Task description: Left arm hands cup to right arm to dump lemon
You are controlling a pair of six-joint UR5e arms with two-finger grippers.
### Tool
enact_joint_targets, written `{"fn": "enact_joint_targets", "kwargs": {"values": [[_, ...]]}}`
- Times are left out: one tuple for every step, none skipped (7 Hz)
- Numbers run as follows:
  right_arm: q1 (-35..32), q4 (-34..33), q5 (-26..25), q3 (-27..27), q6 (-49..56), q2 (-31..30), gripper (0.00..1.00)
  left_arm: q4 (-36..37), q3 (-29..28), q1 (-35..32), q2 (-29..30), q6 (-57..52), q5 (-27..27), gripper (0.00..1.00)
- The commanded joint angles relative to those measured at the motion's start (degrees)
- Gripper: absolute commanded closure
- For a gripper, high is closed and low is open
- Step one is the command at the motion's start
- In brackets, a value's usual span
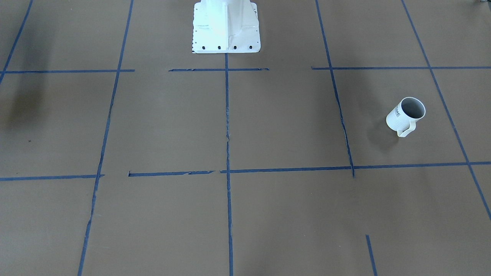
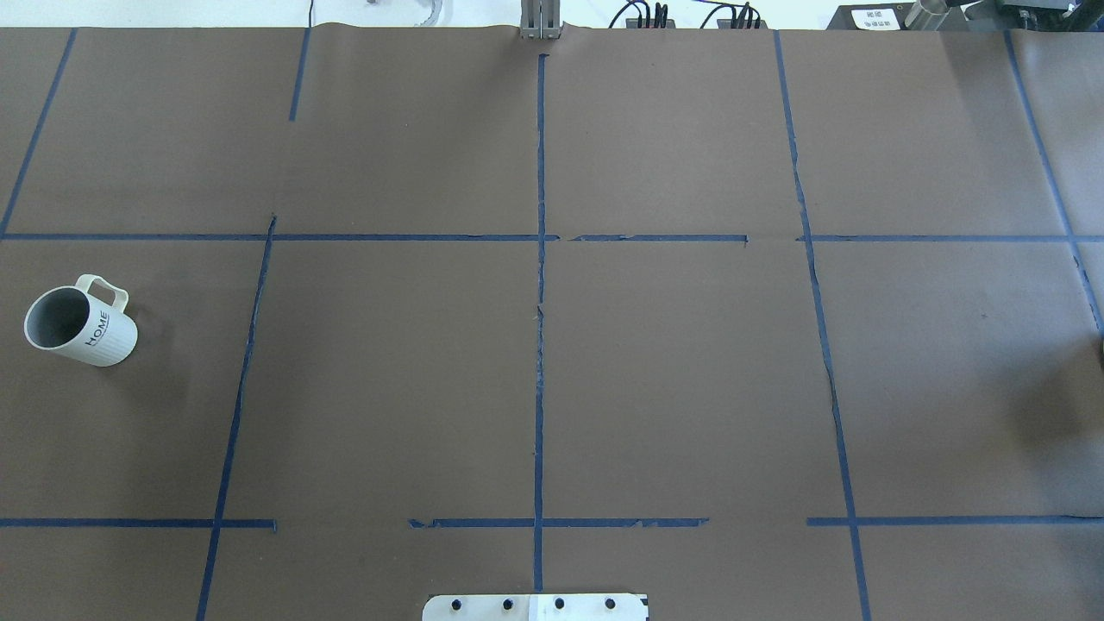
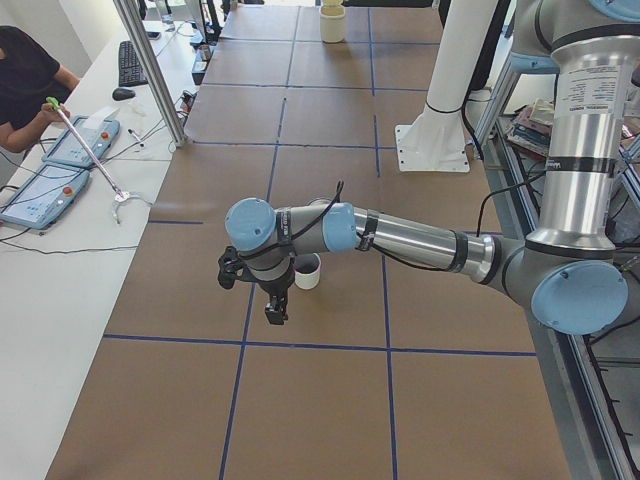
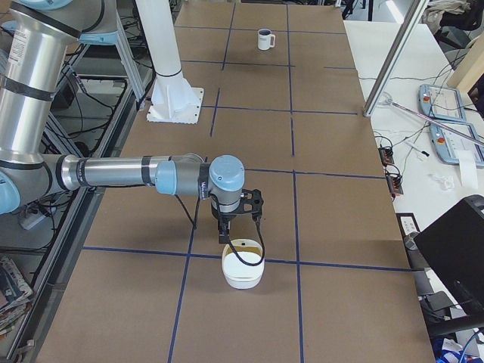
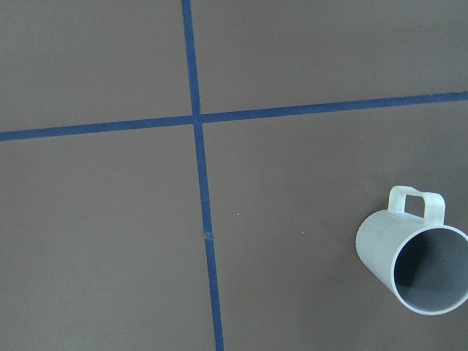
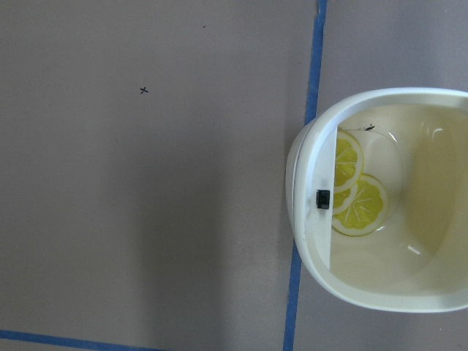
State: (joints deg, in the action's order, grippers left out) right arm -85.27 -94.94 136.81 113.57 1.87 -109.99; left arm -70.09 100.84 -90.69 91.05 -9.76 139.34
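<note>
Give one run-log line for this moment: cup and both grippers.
cup: upright, untouched | left gripper: near cup, state unclear | right gripper: by bowl, state unclear

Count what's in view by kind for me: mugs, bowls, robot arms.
White ribbed mug lettered "HOME": 1
White round bowl showing yellow lemon slices inside: 1
Grey robot arms with light-blue joint caps: 2, the left arm and the right arm
Total: 4

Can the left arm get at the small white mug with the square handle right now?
Probably yes. The grey left arm holds its bulky black gripper well higher than the upright white mug, and nothing shows between them to block a grasp.
</note>
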Motion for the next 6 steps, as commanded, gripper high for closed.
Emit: {"fn": "enact_joint_targets", "kwargs": {"values": [[0.0,0.5,0.0,0.1,0.0,0.0,0.00,-0.1,0.3,0.9,-0.5,5.2,-0.3,0.00],[0.0,1.5,0.0,0.0,-0.1,0.0,0.00,-1.2,0.1,2.3,-1.8,4.9,-0.5,0.00],[0.0,1.5,-0.1,-0.1,-0.2,0.0,0.00,-3.6,-0.7,2.5,-3.5,4.8,-0.5,0.00],[0.0,1.6,-0.1,-0.5,-0.1,0.0,0.00,-7.1,-2.0,2.3,-5.3,2.2,0.0,0.00],[0.0,1.6,0.0,-0.6,-0.1,0.0,0.00,-8.9,-1.3,2.0,-6.8,-0.3,0.1,0.00],[0.0,1.6,-0.1,-0.6,-0.1,0.0,0.00,-8.0,-0.8,1.8,-5.7,0.3,-0.3,0.00]]}}
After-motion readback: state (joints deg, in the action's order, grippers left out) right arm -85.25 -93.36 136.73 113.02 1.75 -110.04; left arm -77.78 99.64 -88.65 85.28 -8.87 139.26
